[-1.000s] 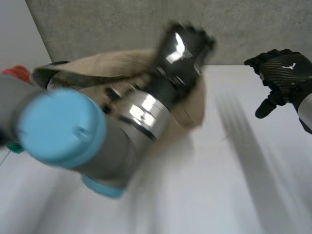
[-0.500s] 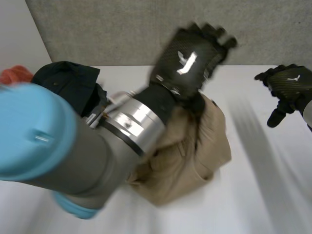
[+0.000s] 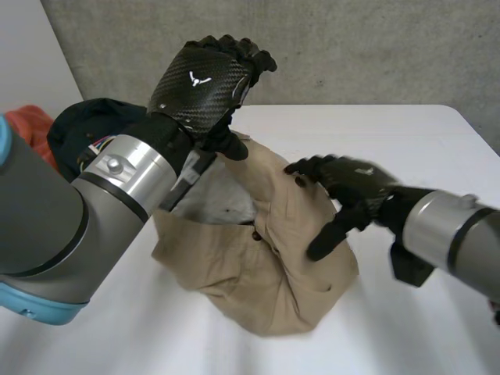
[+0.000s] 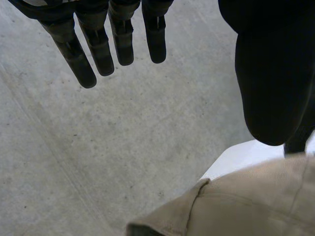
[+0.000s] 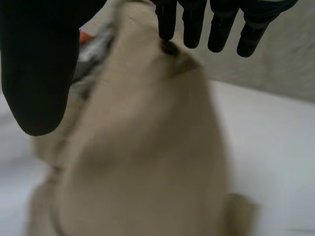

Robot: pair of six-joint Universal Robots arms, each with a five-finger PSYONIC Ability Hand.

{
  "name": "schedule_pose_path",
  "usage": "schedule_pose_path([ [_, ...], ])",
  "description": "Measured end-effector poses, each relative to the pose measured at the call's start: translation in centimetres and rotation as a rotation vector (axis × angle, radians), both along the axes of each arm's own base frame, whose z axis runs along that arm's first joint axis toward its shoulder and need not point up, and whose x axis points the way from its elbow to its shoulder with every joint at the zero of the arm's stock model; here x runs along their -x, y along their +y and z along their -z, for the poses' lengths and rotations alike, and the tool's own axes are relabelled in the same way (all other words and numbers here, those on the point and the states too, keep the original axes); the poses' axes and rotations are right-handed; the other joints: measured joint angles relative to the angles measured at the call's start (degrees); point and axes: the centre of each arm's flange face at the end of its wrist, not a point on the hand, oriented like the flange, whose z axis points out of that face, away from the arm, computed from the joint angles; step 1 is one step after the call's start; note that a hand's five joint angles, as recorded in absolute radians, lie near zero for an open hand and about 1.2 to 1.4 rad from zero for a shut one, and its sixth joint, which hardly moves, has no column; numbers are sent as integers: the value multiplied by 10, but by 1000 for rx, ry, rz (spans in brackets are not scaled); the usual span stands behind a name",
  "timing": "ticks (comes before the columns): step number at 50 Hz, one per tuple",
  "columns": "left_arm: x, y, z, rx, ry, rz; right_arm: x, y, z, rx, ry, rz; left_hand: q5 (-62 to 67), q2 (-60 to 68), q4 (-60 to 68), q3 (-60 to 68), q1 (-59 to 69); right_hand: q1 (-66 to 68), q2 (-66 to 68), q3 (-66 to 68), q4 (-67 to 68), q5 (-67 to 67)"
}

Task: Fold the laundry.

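The white table [image 3: 437, 141] runs to a grey wall [image 3: 351, 47] on the far side. A tan garment [image 3: 266, 266] lies crumpled in a heap at the table's middle. The left hand [image 3: 199, 82] hangs above the heap's far left part, fingers [image 4: 101, 49] straight and slightly spread, thumb apart, holding nothing. The right hand [image 3: 351, 183] is at the heap's right side, fingers [image 5: 192, 24] straight at the cloth's top, thumb held wide. A dark cloth [image 3: 82, 129] and an orange cloth [image 3: 30, 129] lie far left.
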Motion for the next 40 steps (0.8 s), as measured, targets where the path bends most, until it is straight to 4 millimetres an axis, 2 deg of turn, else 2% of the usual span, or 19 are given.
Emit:
schedule_pose_path([
  [2, 1, -1, 2, -8, -1, 2, -7, -1, 12, -64, -21, -16, 0, 0, 0, 0, 0, 11, 14, 13, 12, 12],
  [5, 2, -1, 5, -18, -2, 4, -14, -7, 35, -139, -21, -22, 0, 0, 0, 0, 0, 214, 237, 217, 216, 214],
  [6, 2, -1, 5, -20, -1, 4, -15, -10, 42, -147, -15, -18, 0, 0, 0, 0, 0, 336, 365, 352, 351, 348],
  [9, 1, 0, 5, -22, 0, 3, -16, -22, 52, -112, -1, 10, 0, 0, 0, 0, 0, 509, 538, 526, 528, 523],
  [12, 0, 1, 2, -15, 5, 1, -12, -41, 51, -13, 10, 63, 0, 0, 0, 0, 0, 512, 557, 558, 561, 542],
  [18, -10, 1, -13, 20, 27, -24, 11, -90, 34, 266, 63, 193, -7, -13, -12, -13, -21, 512, 557, 563, 566, 542],
  [23, -23, -8, -17, 29, 31, -69, 23, -109, 31, 372, 142, 229, -9, -17, -14, -17, -22, 508, 550, 555, 557, 537],
  [24, -27, -11, -17, 27, 29, -82, 24, -111, 32, 385, 164, 228, -9, -17, -14, -17, -22, 485, 505, 507, 507, 495],
  [28, -38, -17, -14, 12, 19, -123, 21, -104, 34, 385, 205, 192, -9, -17, -14, -17, -22, 150, 154, 164, 163, 144],
  [29, -42, -19, -13, 5, 15, -137, 20, -101, 33, 384, 207, 182, -9, -17, -14, -17, -22, 102, 105, 112, 112, 93],
  [32, -55, -25, -9, -20, 3, -191, 5, -74, 16, 402, 198, 95, -9, -17, -14, -17, -22, 48, 52, 51, 51, 34],
  [36, -77, -38, -3, -53, -7, -292, -10, -46, -5, 459, 166, -3, -9, -17, -14, -17, -22, 45, 50, 44, 47, 28],
  [37, -83, -42, -1, -62, -10, -326, -20, -31, -13, 500, 154, -67, -9, -17, -14, -17, -22, 45, 50, 44, 47, 28],
  [38, -83, -42, -1, -62, -10, -326, -20, -31, -13, 500, 154, -67, -9, -17, -14, -17, -22, 45, 50, 44, 47, 28],
  [40, -99, -52, 4, -83, -15, -402, -38, -8, -19, 573, 154, -184, -9, -17, -14, -17, -22, 45, 50, 44, 47, 28],
])
